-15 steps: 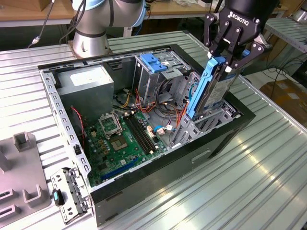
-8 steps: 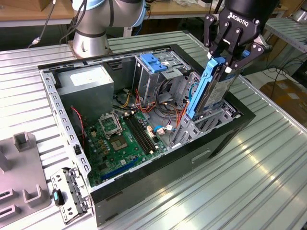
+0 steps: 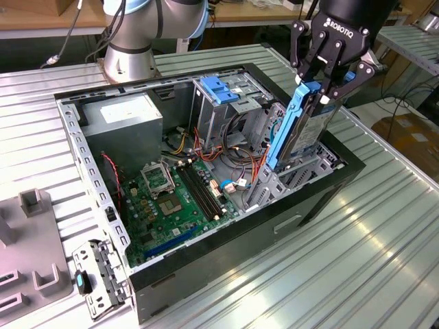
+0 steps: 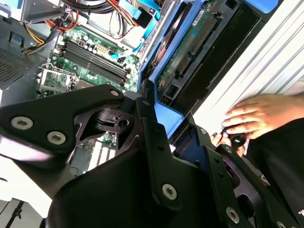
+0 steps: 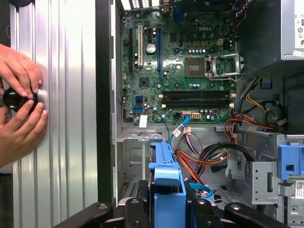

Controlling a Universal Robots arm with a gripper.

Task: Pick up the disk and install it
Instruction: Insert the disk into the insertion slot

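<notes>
I have the black two-finger gripper (image 3: 321, 88) pinched on the top end of the flat silver-metal hard drive in blue plastic side rails (image 3: 306, 133). This disk stands nearly upright, leaning a little. Its lower end is at the grey metal drive bay (image 3: 288, 184), by the edge of the open black computer case (image 3: 206, 264) on the exterior view's right.

As I judge it, the work here is alignment. The rails should sit square to the bay's guides, and the descent should be slow and straight with no twisting. The orange and black cable bundle (image 5: 199, 159) lies just beside the bay and could snag.

A person's hands (image 5: 21, 102) cup a small black knob (image 5: 14, 99) on the ribbed metal table (image 5: 66, 118), apart from the drive.
</notes>
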